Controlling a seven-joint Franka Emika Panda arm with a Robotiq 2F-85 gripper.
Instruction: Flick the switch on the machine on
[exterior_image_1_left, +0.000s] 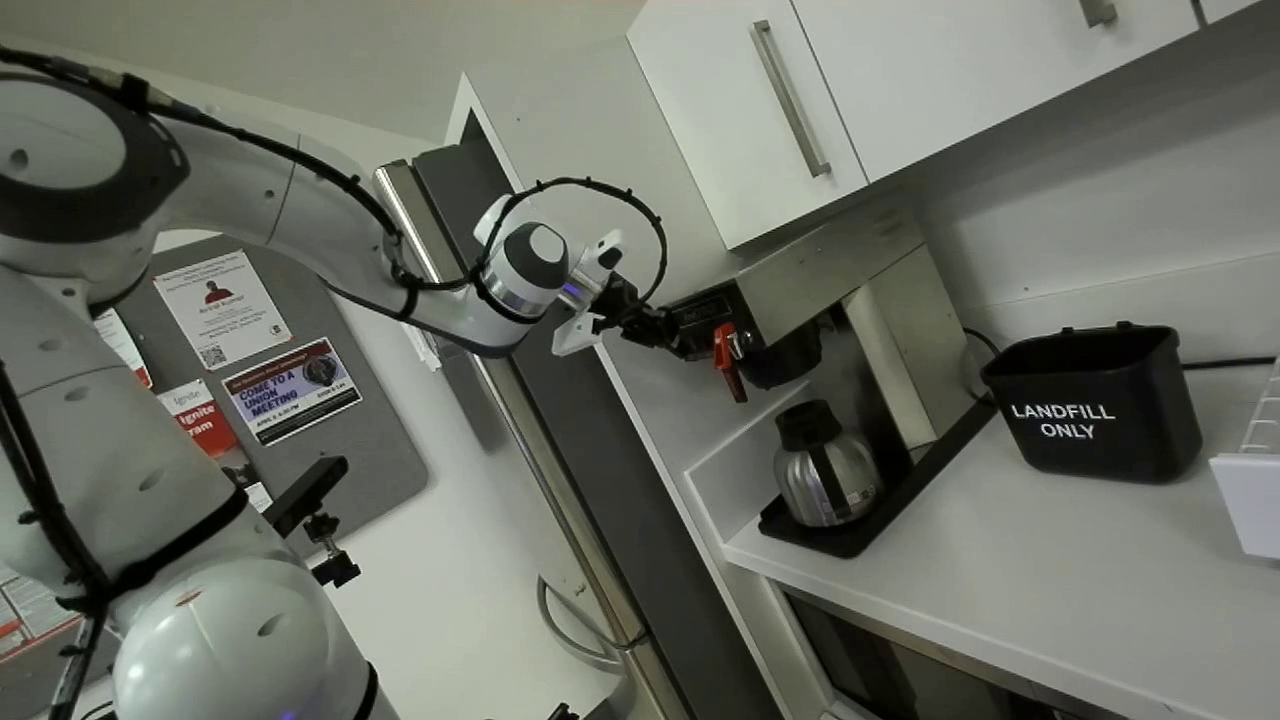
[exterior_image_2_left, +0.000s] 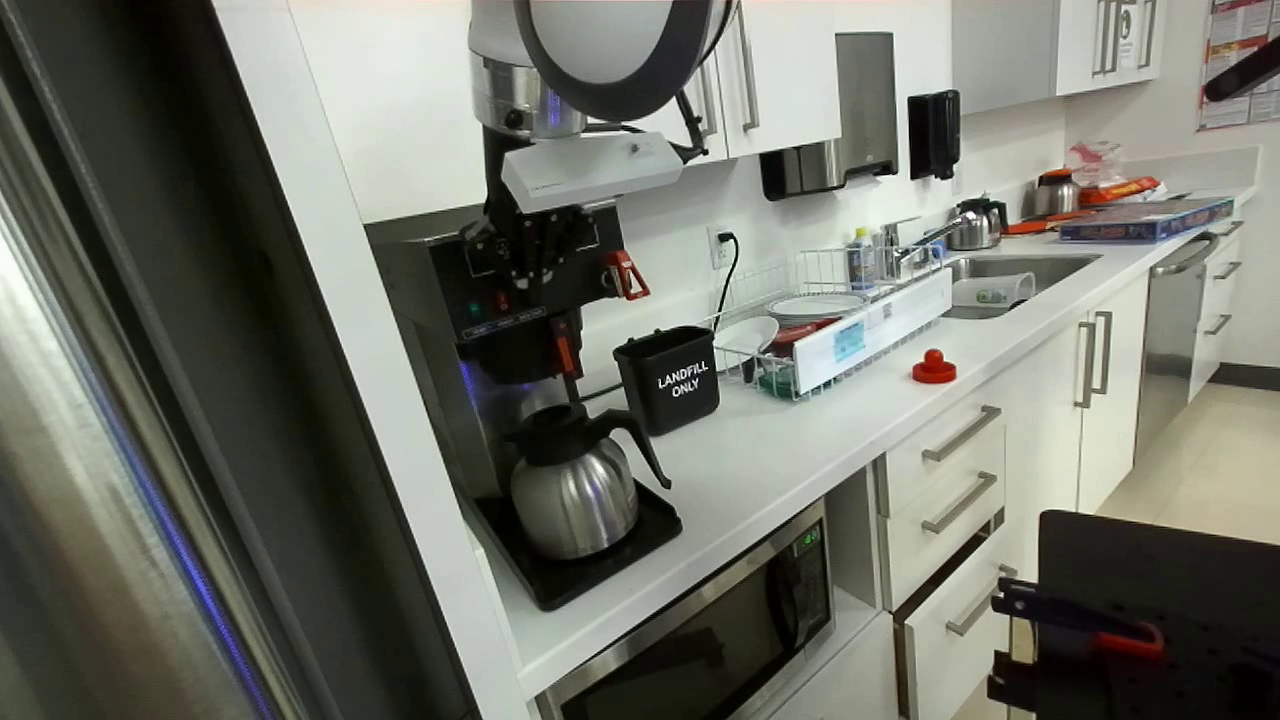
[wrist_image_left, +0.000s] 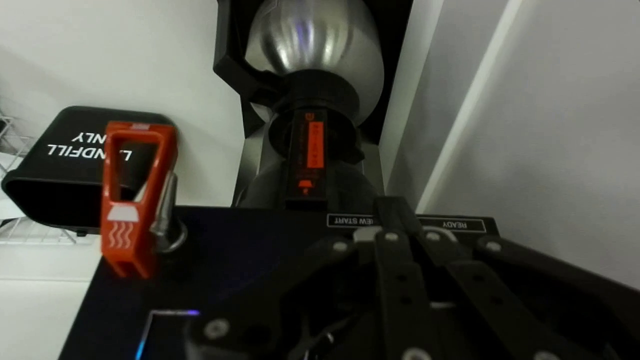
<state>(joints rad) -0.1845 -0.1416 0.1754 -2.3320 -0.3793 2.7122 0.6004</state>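
Note:
The machine is a coffee maker with a steel body and a black front panel, seen in both exterior views (exterior_image_1_left: 835, 270) (exterior_image_2_left: 405, 290) and in the wrist view (wrist_image_left: 220, 245). A steel carafe with a black lid (exterior_image_1_left: 825, 480) (exterior_image_2_left: 575, 505) (wrist_image_left: 320, 40) stands on its base. The switch (exterior_image_2_left: 502, 300) is a tiny red spot on the black panel, beside a small green one. In the wrist view it is hidden behind my fingers. My gripper (exterior_image_1_left: 682, 342) (exterior_image_2_left: 527, 277) (wrist_image_left: 397, 202) is shut and empty. Its tips are at the panel near the BREW START label; contact cannot be told.
A red tap handle (exterior_image_1_left: 725, 350) (exterior_image_2_left: 625, 275) (wrist_image_left: 117, 235) sticks out of the panel beside my gripper. A black LANDFILL ONLY bin (exterior_image_1_left: 1090, 410) (exterior_image_2_left: 668, 380) and a dish rack (exterior_image_2_left: 870, 335) stand along the counter. White cabinets (exterior_image_1_left: 750, 110) hang above; a fridge (exterior_image_2_left: 110, 400) stands beside.

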